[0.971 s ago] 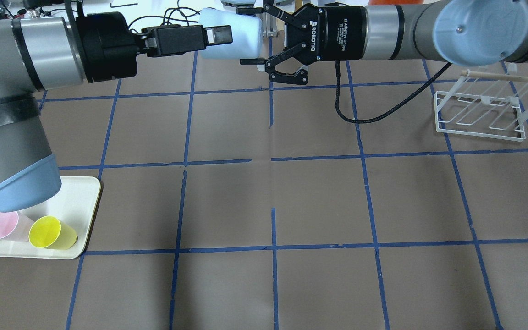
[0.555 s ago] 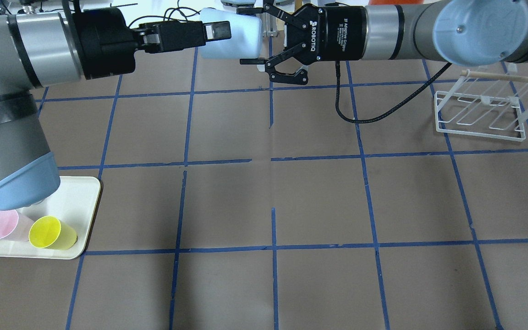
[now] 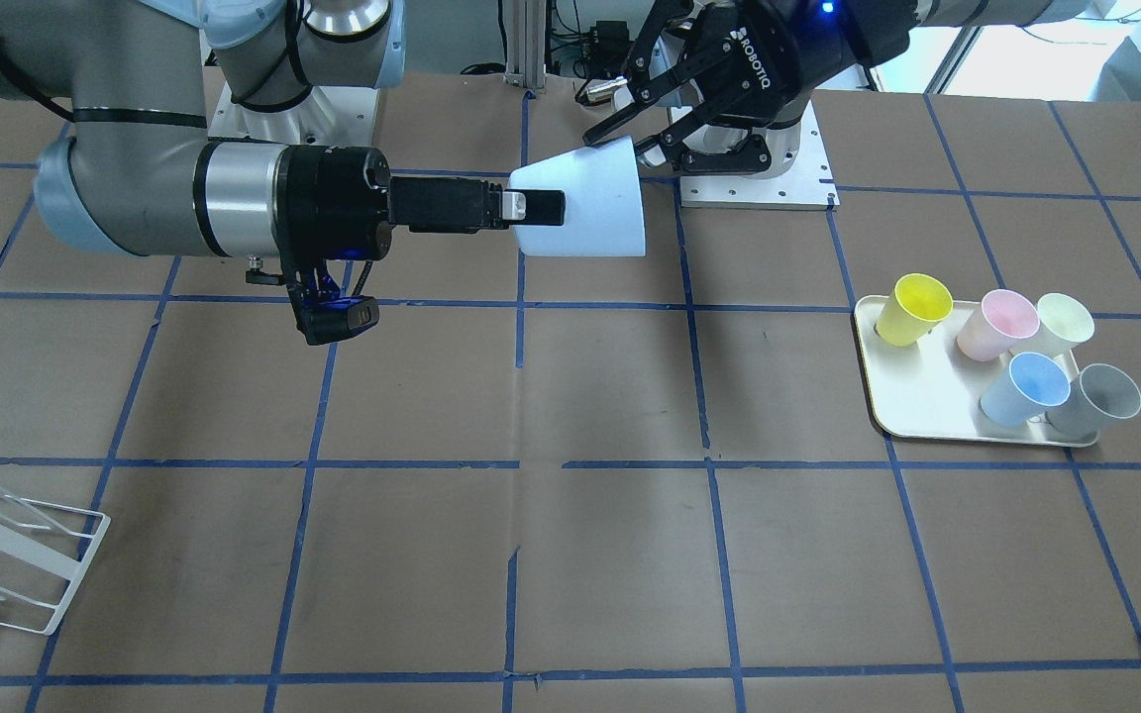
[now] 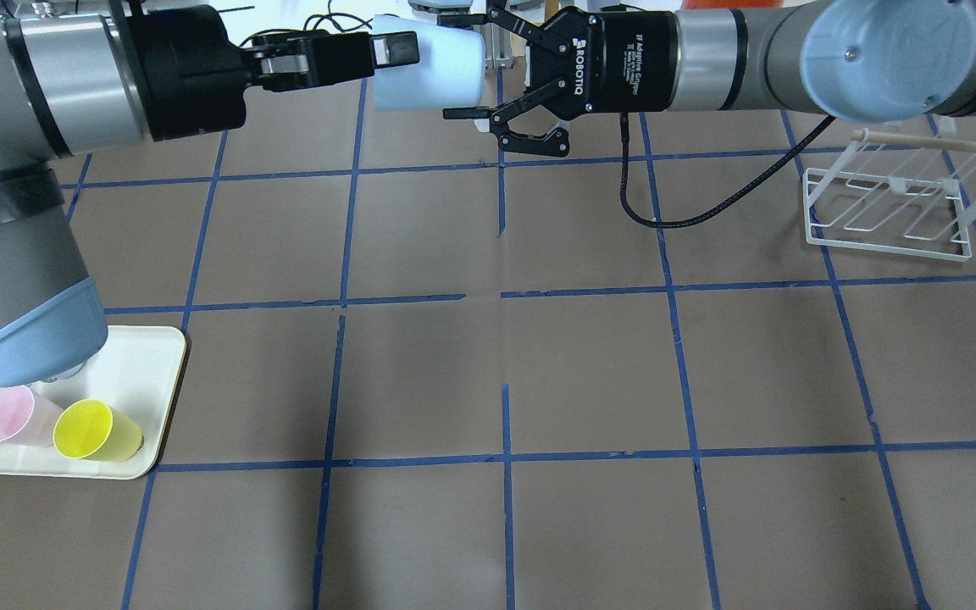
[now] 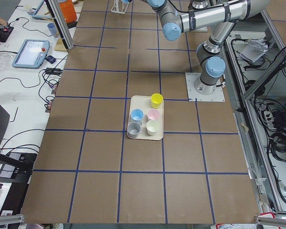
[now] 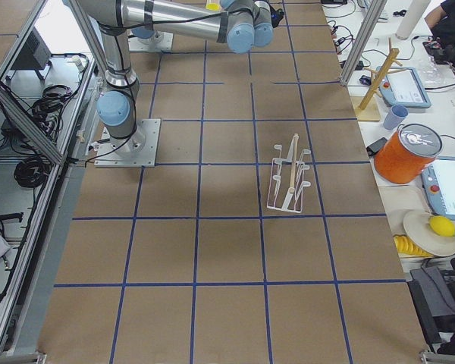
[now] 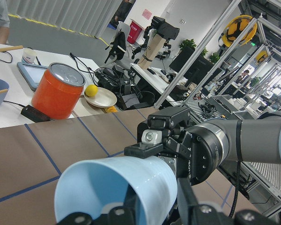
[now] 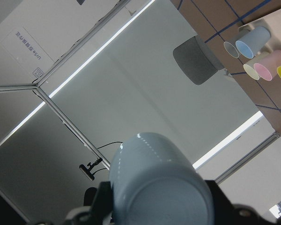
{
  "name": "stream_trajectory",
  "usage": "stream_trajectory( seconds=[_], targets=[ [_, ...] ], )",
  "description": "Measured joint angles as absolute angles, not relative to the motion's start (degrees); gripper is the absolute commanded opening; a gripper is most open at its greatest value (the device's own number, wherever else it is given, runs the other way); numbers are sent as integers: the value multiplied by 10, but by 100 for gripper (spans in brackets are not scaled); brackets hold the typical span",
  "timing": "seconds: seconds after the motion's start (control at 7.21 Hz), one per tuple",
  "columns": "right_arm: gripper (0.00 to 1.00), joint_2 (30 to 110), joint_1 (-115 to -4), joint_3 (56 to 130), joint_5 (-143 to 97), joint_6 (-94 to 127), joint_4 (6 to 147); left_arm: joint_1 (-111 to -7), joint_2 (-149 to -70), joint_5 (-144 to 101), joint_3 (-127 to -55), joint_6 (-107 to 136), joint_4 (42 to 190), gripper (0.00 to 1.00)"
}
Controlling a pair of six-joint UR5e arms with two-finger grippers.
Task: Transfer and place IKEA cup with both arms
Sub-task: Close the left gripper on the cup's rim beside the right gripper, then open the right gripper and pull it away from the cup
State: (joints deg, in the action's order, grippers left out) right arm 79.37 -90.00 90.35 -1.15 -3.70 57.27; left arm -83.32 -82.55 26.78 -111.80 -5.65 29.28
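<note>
The pale blue IKEA cup [image 4: 441, 80] lies on its side in the air at the far middle of the table, also in the front view [image 3: 590, 213]. My right gripper [image 4: 456, 65] straddles its narrow base, pads against the wall, shut on it [image 3: 536, 208]. One of its fingers [image 7: 150, 151] lies flat on the cup in the left wrist view. My left gripper [image 4: 407, 49] is at the wide rim, one finger inside and one outside, jaws a little apart [image 3: 618, 144]. The right wrist view shows the cup's closed bottom [image 8: 154, 178].
A cream tray [image 3: 912, 421] on my left holds a yellow cup [image 3: 912, 307], a pink cup [image 3: 996, 325], a pale green cup, a second pale blue cup [image 3: 1026, 388] and a grey cup [image 3: 1095, 401]. A white wire rack [image 4: 886, 207] stands at the far right.
My left gripper has closed part of the way at the cup's rim. The cup and my right gripper have stayed where they were.
</note>
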Motion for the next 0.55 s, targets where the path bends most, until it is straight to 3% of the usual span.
stream_trajectory(
  seconds=[0.28, 0.55],
  targets=[
    [25, 794, -900, 903, -11, -37, 573, -833, -822, 268, -1118, -57, 293, 0],
    [31, 794, -900, 903, -11, -37, 573, -833, -820, 269, -1118, -57, 293, 0]
  ],
)
